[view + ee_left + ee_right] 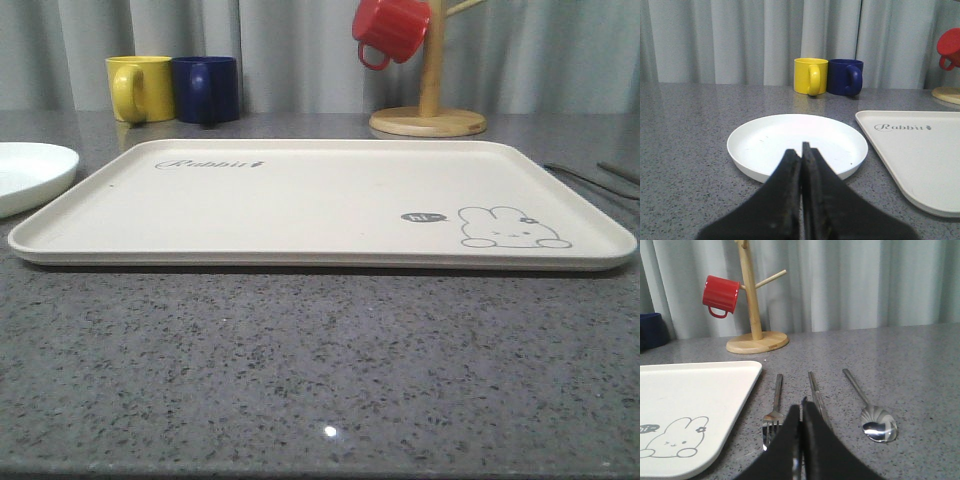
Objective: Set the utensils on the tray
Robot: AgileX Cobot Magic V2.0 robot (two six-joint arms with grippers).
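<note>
The cream tray (300, 200) with its rabbit drawing lies flat in the middle of the table, with nothing on it. The utensils lie side by side on the grey tabletop to the right of the tray (690, 385): a fork (774, 412), a knife and a spoon (879, 422). My right gripper (801, 407) is shut, low over the near ends of the fork and knife, and its fingers hide part of them. My left gripper (801, 150) is shut with nothing in it, in front of the round white plate (790, 140).
The white plate (25, 170) sits left of the tray. A yellow mug (140, 88) and a blue mug (207, 88) stand at the back left. A wooden mug tree (430, 100) holding a red mug (390, 28) stands at the back right. Curtains close the far side.
</note>
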